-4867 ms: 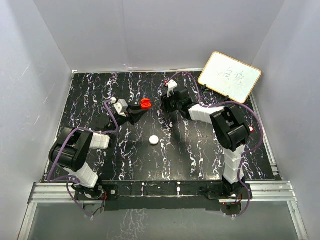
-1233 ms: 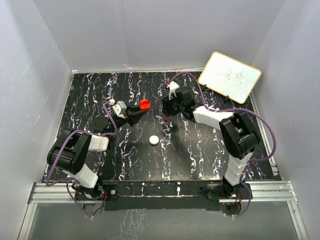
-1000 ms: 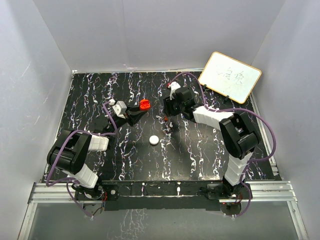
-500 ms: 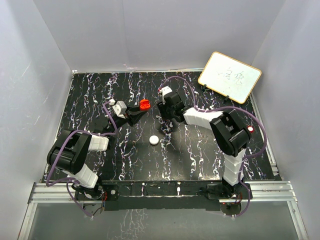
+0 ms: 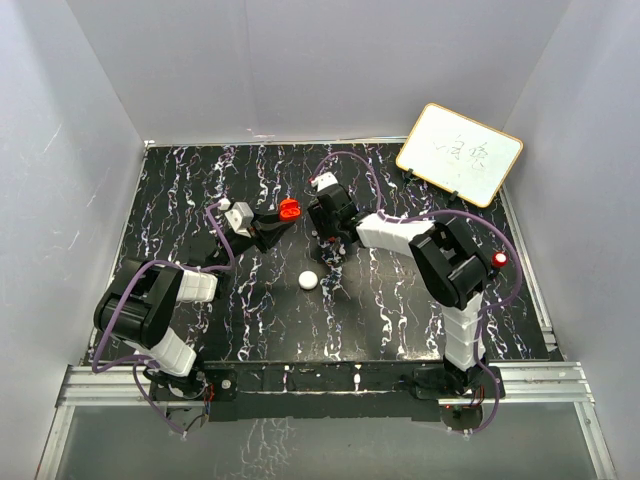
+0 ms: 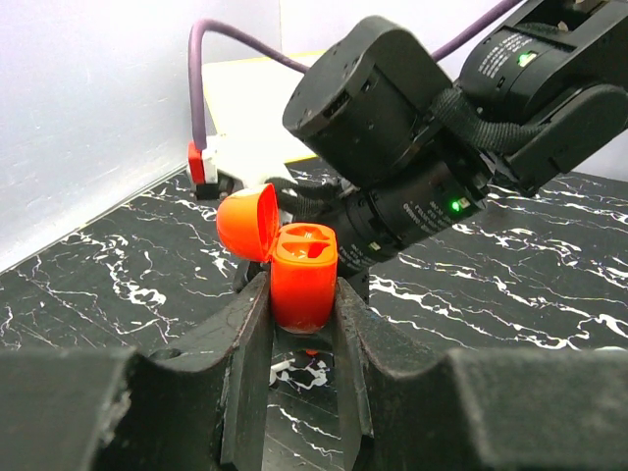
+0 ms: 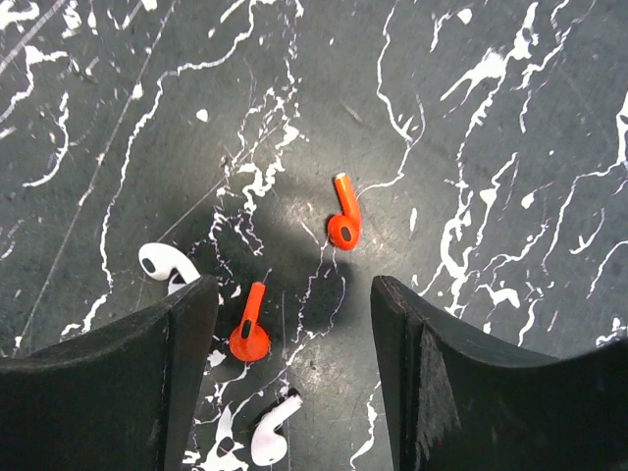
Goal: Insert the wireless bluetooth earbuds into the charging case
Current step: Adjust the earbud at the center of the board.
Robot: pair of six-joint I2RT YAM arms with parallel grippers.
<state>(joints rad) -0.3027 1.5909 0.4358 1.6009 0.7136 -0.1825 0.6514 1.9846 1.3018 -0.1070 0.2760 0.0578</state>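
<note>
The charging case (image 6: 304, 277) is orange-red, upright, with its lid (image 6: 247, 221) flipped open and two empty sockets showing. My left gripper (image 6: 302, 299) is shut on its body, held above the table left of centre (image 5: 289, 209). Two red earbuds lie on the black marbled table in the right wrist view: one (image 7: 344, 221) ahead of the fingers, the other (image 7: 249, 332) close to the left finger. My right gripper (image 7: 294, 289) hangs open above them, nothing held, just right of the case (image 5: 328, 240).
Two white earbuds (image 7: 162, 263) (image 7: 270, 442) lie beside the red ones. A white round puck (image 5: 308, 281) sits nearer the front. A whiteboard (image 5: 460, 152) leans at the back right. White walls enclose the table.
My right arm has swung left, closer to the held case, and its jaws have spread wider over the earbuds. The left arm and case have not moved.
</note>
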